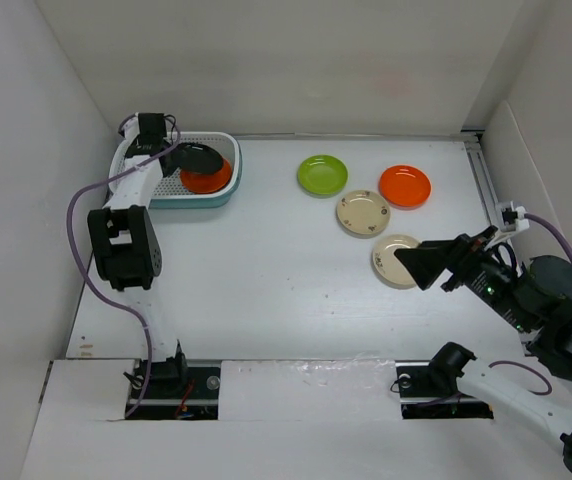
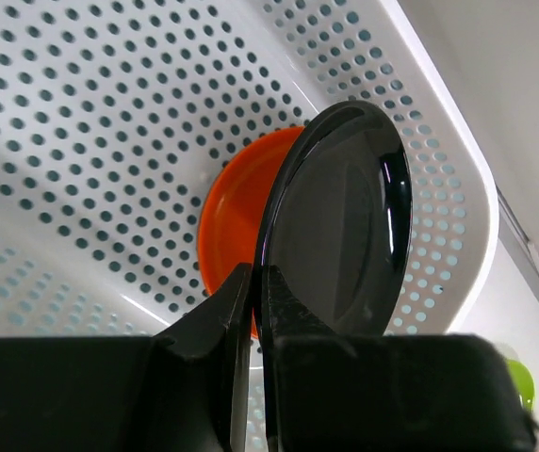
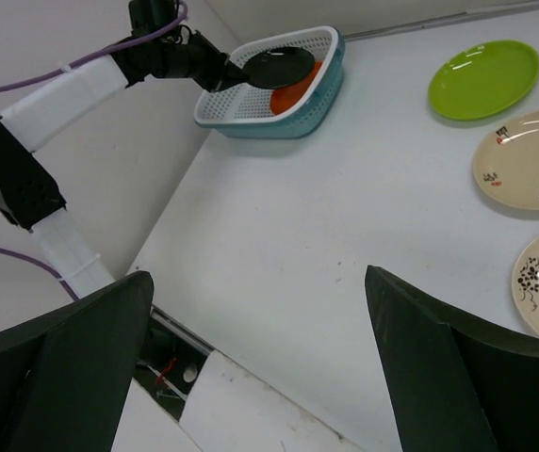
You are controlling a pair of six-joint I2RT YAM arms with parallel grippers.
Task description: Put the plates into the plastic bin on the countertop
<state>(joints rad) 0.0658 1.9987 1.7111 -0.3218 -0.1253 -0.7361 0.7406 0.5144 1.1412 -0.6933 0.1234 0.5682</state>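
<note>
My left gripper (image 2: 258,273) is shut on the rim of a glossy black plate (image 2: 345,226) and holds it tilted over the teal plastic bin (image 2: 81,141). An orange plate (image 2: 236,217) lies in the bin beneath it. In the top view the bin (image 1: 228,150) stands at the far left of the countertop (image 1: 266,260). On the right lie a lime green plate (image 1: 322,175), an orange plate (image 1: 404,186) and two beige plates (image 1: 363,213) (image 1: 391,258). My right gripper (image 1: 418,266) is open and empty, hovering at the nearer beige plate's right edge.
White walls close in the countertop on the left, back and right. A metal rail (image 1: 484,180) runs along the right edge. The left arm (image 1: 121,245) and its purple cable stand along the left wall. A slot with wiring (image 3: 161,363) lies at the near edge.
</note>
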